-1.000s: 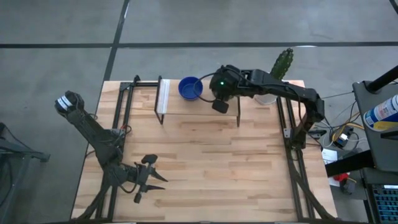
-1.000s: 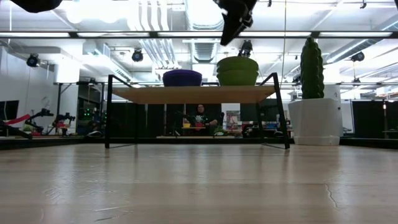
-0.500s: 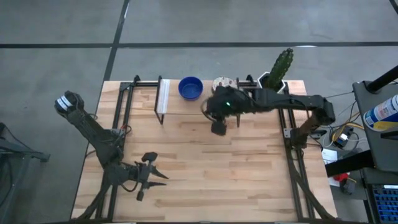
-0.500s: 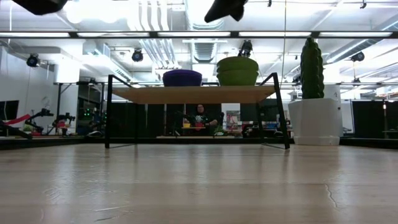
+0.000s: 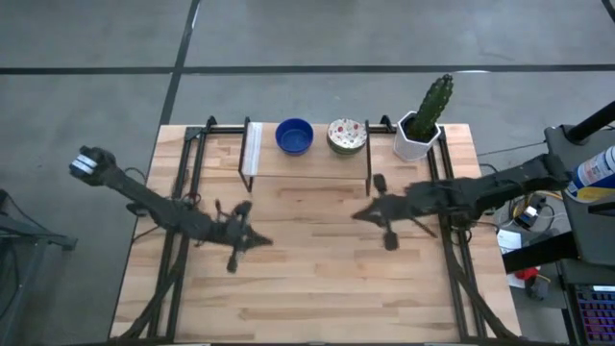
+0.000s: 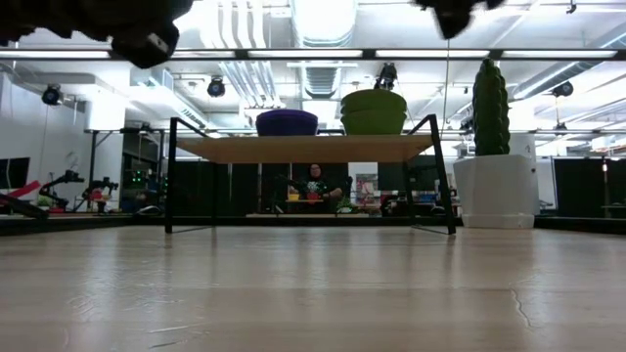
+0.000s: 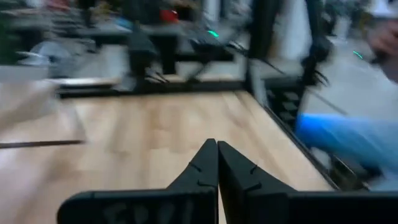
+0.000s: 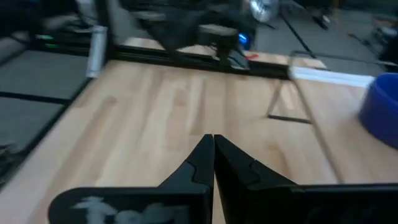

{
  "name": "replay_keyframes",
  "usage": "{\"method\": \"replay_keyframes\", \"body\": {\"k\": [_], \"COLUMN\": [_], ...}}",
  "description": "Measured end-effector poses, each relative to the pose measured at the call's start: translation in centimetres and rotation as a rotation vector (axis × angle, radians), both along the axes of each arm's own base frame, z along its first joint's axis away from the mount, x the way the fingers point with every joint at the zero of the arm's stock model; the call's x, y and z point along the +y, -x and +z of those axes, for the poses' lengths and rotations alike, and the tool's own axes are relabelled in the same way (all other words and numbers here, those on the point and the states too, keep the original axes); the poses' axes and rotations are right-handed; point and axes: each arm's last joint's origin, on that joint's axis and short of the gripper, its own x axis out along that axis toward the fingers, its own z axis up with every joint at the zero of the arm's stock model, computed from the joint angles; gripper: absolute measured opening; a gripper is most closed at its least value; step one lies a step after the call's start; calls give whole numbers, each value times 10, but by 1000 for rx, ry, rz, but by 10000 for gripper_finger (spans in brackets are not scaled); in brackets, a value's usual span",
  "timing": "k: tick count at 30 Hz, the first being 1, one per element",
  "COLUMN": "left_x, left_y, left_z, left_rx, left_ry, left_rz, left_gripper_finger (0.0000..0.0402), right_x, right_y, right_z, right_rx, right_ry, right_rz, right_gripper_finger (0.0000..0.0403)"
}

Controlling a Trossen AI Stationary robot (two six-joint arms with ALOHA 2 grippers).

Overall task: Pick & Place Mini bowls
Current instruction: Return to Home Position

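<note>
Three mini bowls sit on a small raised shelf (image 5: 307, 163) at the table's far side: a cobalt blue bowl (image 5: 294, 135) and, to its right, a cream floral bowl (image 5: 346, 135) stacked on another. In the low view they stand on the shelf top as a dark blue bowl (image 6: 287, 122) and a stacked pair (image 6: 373, 110). My left gripper (image 5: 266, 243) hovers shut over the table's middle left. My right gripper (image 5: 356, 215) hovers shut over the middle right, nearer than the shelf. Both wrist views show the shut fingers of my left gripper (image 7: 216, 148) and my right gripper (image 8: 213, 139) with nothing between them.
A white hexagonal pot with a green cactus (image 5: 423, 120) stands at the far right, beside the shelf. A white upright strip (image 5: 253, 146) marks the shelf's left end. Black frame rails (image 5: 187, 192) run along both table sides. Bare wood (image 5: 317, 288) lies toward the near edge.
My right gripper has drawn back from above the shelf toward the near and right edges, uncovering the floral bowl, which stays on the shelf. My left gripper has swung from the near left toward the table's middle and has shut.
</note>
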Motion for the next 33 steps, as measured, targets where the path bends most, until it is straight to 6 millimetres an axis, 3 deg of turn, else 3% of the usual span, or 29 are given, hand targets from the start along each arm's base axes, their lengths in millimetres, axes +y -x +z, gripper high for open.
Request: {"method": "replay_keyframes", "body": {"k": [5,13,18,22,27,33], "left_x": [24,39,44,49,52,60], "left_y": [27,59,69,76,82,85], "left_z": [6,-20,-38,-41,-37,-35], "left_rx": [-99,-150,-163,-223,-275,-297], "left_ry": [62,150,179,211,219,189], "left_rz": [64,48,56,116,130,369], "left_gripper_finger": [0,0,0,0,0,0], "right_x": [4,2,-1,-4,-9,-14], "right_y": [43,90,105,114,125,137], "right_z": [-14,-32,-41,-50,-57,-71], "right_rx": [-49,-156,-224,-260,-302,-288], "right_ry": [-29,-77,-74,6,-19,-39], "right_rz": [58,105,142,173,166,160], "right_gripper_finger": [8,8,8,8,8,8]}}
